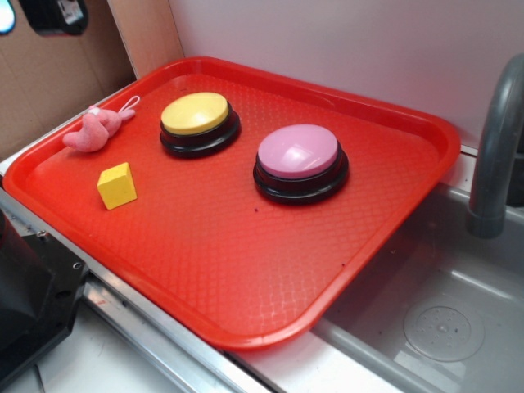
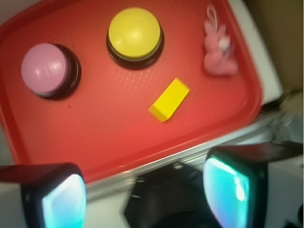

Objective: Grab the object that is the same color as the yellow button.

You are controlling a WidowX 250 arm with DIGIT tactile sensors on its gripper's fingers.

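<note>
The small yellow block (image 1: 117,185) lies on the red tray (image 1: 246,270) near its left edge; the wrist view shows it (image 2: 169,99) below the yellow button. The yellow button (image 1: 196,115) (image 2: 135,33), domed on a black base, stands at the tray's back left. My gripper (image 2: 147,190) is open and empty, its two cyan-padded fingers (image 2: 64,202) wide apart, high above the robot base and off the tray's near edge, well short of the block. In the exterior view only a dark part of it shows at the top left corner (image 1: 49,15).
A pink-topped button (image 1: 299,154) stands at the tray's middle. A pink plush toy (image 1: 94,131) lies at the left rim. The black robot base (image 1: 29,295) is at the front left. A grey sink (image 1: 442,319) and faucet (image 1: 495,139) are at the right.
</note>
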